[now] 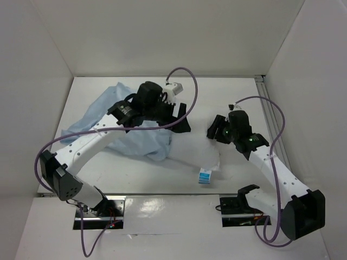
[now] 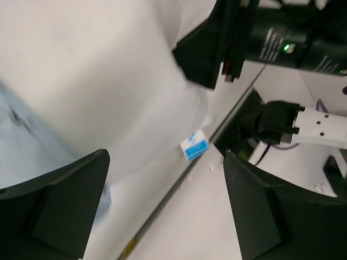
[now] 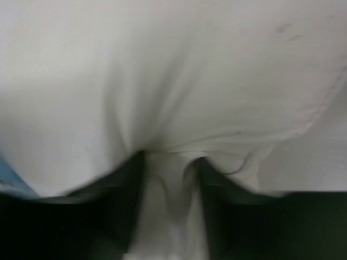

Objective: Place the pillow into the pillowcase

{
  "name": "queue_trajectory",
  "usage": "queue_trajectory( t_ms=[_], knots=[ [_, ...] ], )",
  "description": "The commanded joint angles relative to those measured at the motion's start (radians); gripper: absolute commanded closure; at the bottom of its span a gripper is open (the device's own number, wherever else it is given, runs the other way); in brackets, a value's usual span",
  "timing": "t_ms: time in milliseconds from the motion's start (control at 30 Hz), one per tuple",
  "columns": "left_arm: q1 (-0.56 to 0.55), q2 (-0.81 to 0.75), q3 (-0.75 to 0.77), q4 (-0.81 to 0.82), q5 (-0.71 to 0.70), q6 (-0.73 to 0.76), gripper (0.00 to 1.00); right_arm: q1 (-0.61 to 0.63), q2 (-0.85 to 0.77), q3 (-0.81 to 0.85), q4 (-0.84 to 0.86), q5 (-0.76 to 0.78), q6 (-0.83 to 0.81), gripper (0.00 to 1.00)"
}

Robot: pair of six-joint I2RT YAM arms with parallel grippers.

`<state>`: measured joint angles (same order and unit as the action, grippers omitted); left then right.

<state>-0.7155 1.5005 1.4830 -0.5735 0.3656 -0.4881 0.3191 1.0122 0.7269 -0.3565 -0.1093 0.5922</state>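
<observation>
White bench (image 1: 227, 95), plain white walls; light blue pillowcase (image 1: 135, 138) lies crumpled at left. Left hand (image 1: 183, 119) reaches over pillow (image 3: 173, 81), fingers apart. Right hand (image 1: 214, 130) releases pillow fabric.

Thin light blue fabric pillowcase (image 1: 143, 142) lies left of centre on white table (image 1: 227, 92). Plump white rectangular pillow (image 1: 187, 151) lies against its right edge, small blue-and-white tag (image 1: 205, 176) at lower centre.

White table (image 1: 233, 95) carries the pillow (image 1: 190, 153) and the pillowcase (image 1: 105, 108)
</observation>
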Motion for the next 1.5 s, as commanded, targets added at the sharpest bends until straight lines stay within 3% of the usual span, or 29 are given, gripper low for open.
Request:
queue_trajectory(
  t_ms=[0, 67, 200, 267, 300, 367, 400, 500, 700, 833, 933, 1100, 1300, 1467],
  knots=[
    [-0.01, -0.037, 0.098, -0.077, -0.112, 0.12, 0.0, 0.023, 0.0, 0.117, -0.125, 0.037, -0.063, 0.32],
    [0.014, -0.017, 0.129, -0.086, -0.163, 0.14, 0.0, 0.023, -0.02, 0.156, -0.176, 0.141, -0.074, 0.19],
    [0.033, 0.076, 0.302, -0.086, -0.249, 0.161, 0.15, 0.023, -0.02, 0.297, -0.268, 0.278, -0.074, 0.0],
    [0.033, 0.194, 0.397, -0.12, -0.373, 0.161, 0.2, 0.023, 0.008, 0.341, -0.288, 0.339, -0.074, 0.0],
    [0.033, 0.248, 0.527, -0.184, -0.436, 0.145, 0.2, 0.023, 0.04, 0.357, -0.288, 0.355, -0.074, 0.0],
    [0.033, 0.424, 0.664, -0.264, -0.634, 0.117, 0.17, 0.009, 0.074, 0.4, -0.288, 0.367, -0.074, 0.0],
    [0.033, 0.482, 0.795, -0.343, -0.698, 0.108, 0.16, -0.008, 0.104, 0.411, -0.271, 0.367, -0.074, 0.0],
    [0.033, 0.648, 0.928, -0.397, -0.83, 0.108, 0.09, -0.064, 0.153, 0.425, -0.242, 0.28, -0.084, 0.0],
    [0.042, 0.698, 0.861, -0.417, -0.939, 0.06, 0.1, -0.192, 0.218, 0.379, -0.207, 0.067, -0.112, 0.0],
    [0.065, 0.698, 0.81, -0.416, -0.962, 0.049, 0.13, -0.203, 0.241, 0.292, -0.148, -0.039, -0.112, 0.0],
    [0.088, 0.721, 0.798, -0.416, -0.941, 0.049, 0.22, -0.203, 0.253, 0.226, -0.113, -0.107, -0.103, 0.0],
    [0.11, 0.733, 0.798, -0.434, -0.926, 0.049, 0.47, -0.203, 0.262, 0.193, -0.087, -0.119, -0.094, 0.0],
    [0.14, 0.695, 0.798, -0.434, -0.915, 0.029, 0.64, -0.203, 0.273, 0.204, -0.087, -0.109, -0.103, 0.0],
    [0.149, 0.627, 0.798, -0.375, -0.756, 0.04, 1.0, -0.203, 0.273, 0.181, -0.027, -0.153, -0.103, 0.12]
  ],
)
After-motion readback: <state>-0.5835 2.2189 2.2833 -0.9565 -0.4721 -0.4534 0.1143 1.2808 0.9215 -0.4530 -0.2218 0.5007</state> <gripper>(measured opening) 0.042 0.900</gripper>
